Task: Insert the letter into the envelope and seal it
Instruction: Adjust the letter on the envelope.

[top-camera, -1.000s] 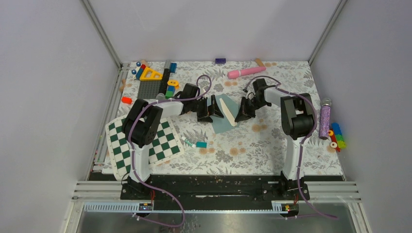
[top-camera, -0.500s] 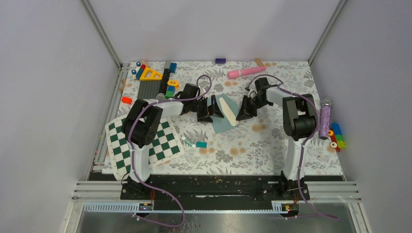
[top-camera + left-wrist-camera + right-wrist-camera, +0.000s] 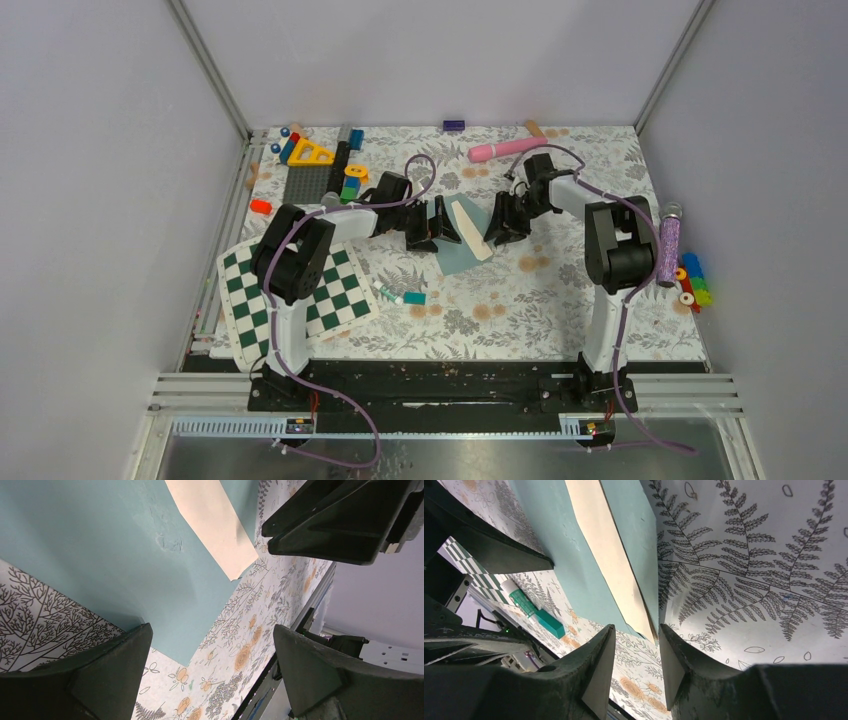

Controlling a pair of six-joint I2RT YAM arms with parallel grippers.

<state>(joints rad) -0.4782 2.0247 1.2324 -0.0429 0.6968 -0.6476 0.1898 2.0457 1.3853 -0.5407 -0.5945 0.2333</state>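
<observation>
On the floral table [image 3: 560,300], the envelope [image 3: 455,260] lies flat at the middle with the letter [image 3: 470,228] lying along it, apparently not yet tucked in, and we flank both, left tool [image 3: 438,226] spread wide, right tool [image 3: 497,236] narrowly parted and empty, probably to steady the envelope while sliding paper.

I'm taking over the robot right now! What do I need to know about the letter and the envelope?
Left gripper: open, holding nothing, low over one corner of the envelope.
Right gripper: open, gripping nothing, right at the corner of the letter.
Things: the envelope lies flat on the table. The letter lies across it as a cream strip, one corner poking past its edge.
Done: letter brought to the envelope; I cannot tell if it is partly tucked in.
Left: slide the letter fully in, then close and seal the envelope.
</observation>
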